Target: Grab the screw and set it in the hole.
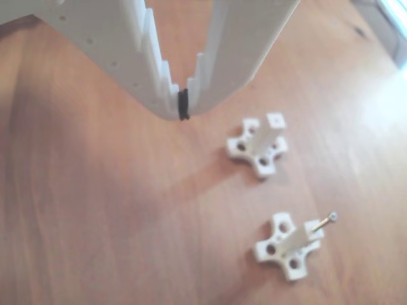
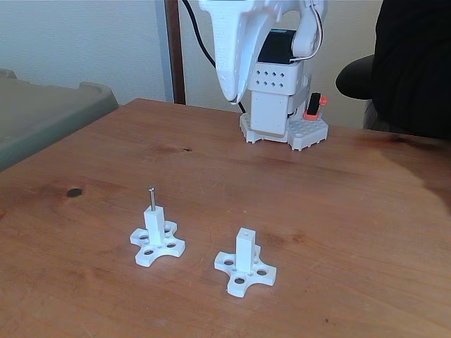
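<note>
From the fixed view, nearest me on the wooden table stand two white plastic posts on cross-shaped bases with round holes through the lobes. The right post is bare, with a tiny dark hole in its top face. The left post has the screw standing upright in its top: thin, silvery, small rounded head, only its upper part showing above the plastic. I can read no writing or labels anywhere. Farther back, the white arm sits on its base at the table's far edge, folded up high. Its gripper hangs well clear of both posts in the other view, toothed jaws pressed together at the tips, with a black band between them and nothing pinched.
</note>
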Controlling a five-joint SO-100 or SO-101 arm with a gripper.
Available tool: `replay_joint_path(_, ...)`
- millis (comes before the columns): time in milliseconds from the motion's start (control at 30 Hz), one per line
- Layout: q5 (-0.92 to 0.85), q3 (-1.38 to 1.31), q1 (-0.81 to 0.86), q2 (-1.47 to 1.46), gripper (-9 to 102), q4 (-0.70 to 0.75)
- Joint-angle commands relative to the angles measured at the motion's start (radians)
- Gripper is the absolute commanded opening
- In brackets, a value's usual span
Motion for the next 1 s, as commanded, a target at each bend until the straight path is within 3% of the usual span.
replay_joint_path(0, -0.003, -0.215, 0.009, -0.132, -4, 0.025)
replay_joint_path(967, -0.009, -0.676, 0.115, -0.672, -3, 0.017)
